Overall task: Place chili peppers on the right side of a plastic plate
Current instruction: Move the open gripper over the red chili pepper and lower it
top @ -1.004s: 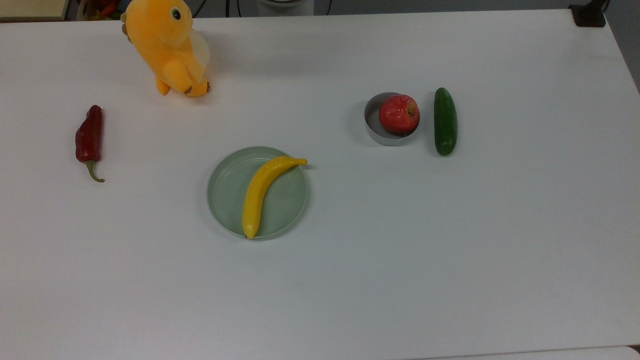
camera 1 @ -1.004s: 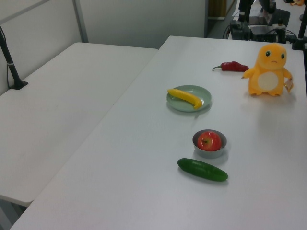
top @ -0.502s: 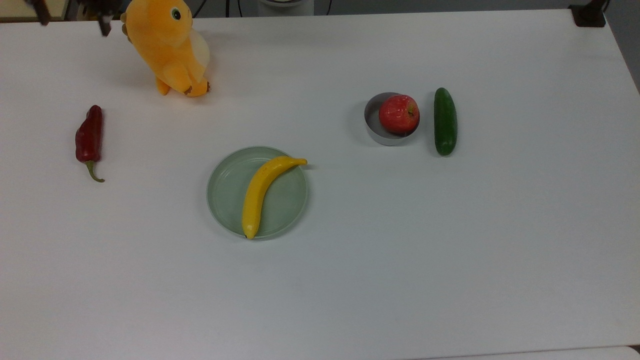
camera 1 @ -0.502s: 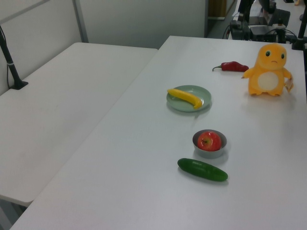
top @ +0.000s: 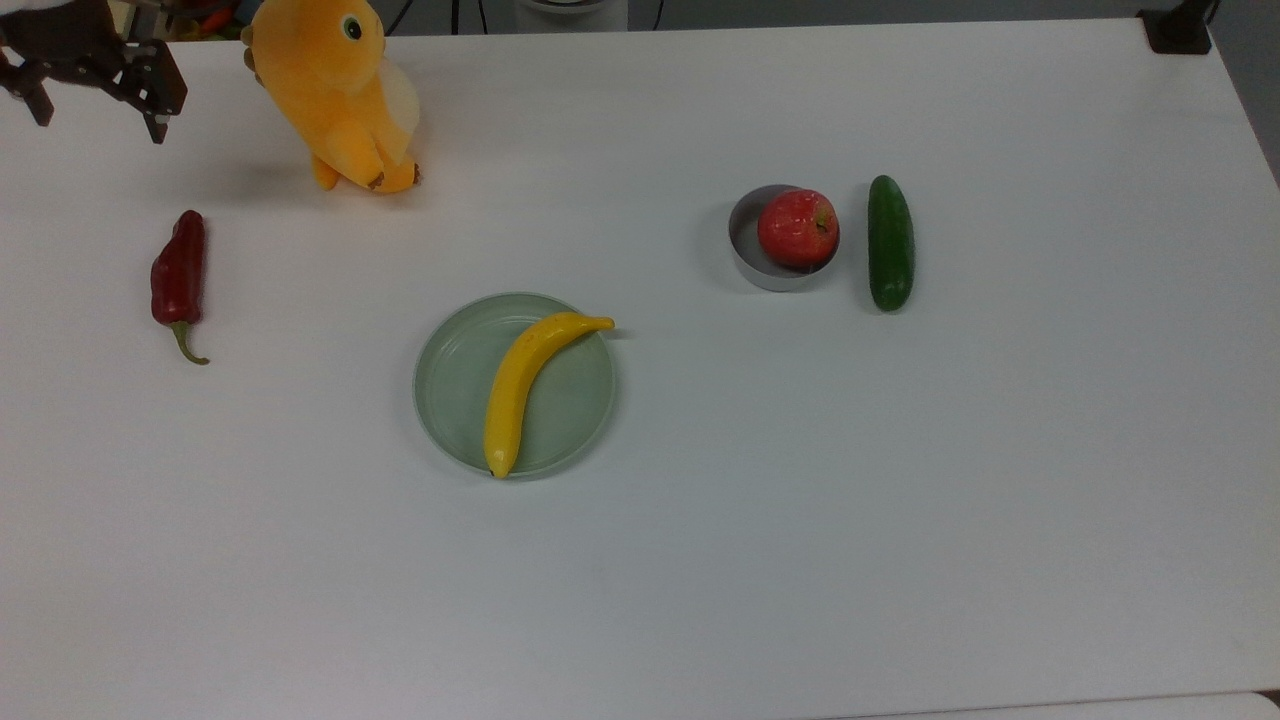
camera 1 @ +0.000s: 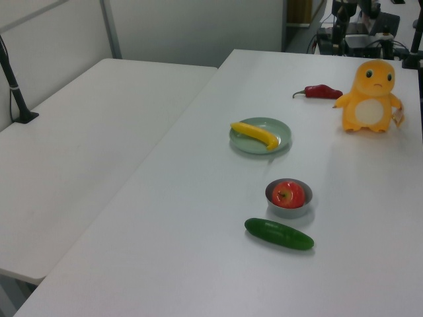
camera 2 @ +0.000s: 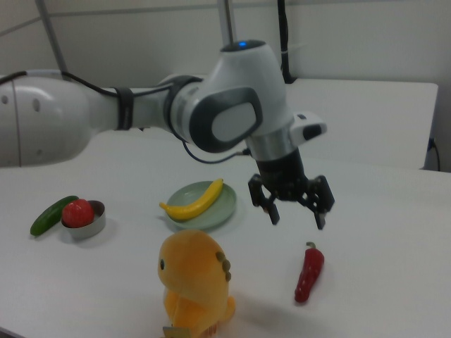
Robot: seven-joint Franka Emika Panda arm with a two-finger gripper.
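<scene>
Top view: overhead, whole worktop (top: 900, 520). Left view: high, oblique, far, cucumber (camera 1: 279, 234) nearest. Right view: low, close, opposite end. All share plate (top: 450, 400).

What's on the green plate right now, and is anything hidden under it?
A banana lies across the plate, its stem tip poking past the rim. The plate's surface under the banana is covered, so whatever lies there cannot be seen. The chili pepper lies apart on the table.

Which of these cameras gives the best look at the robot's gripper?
The right view: the gripper hangs in full sight above the chili pepper, fingers spread open, with the arm behind it. In the top view the gripper sits at the picture's upper left corner, partly cut off by the edge.
</scene>
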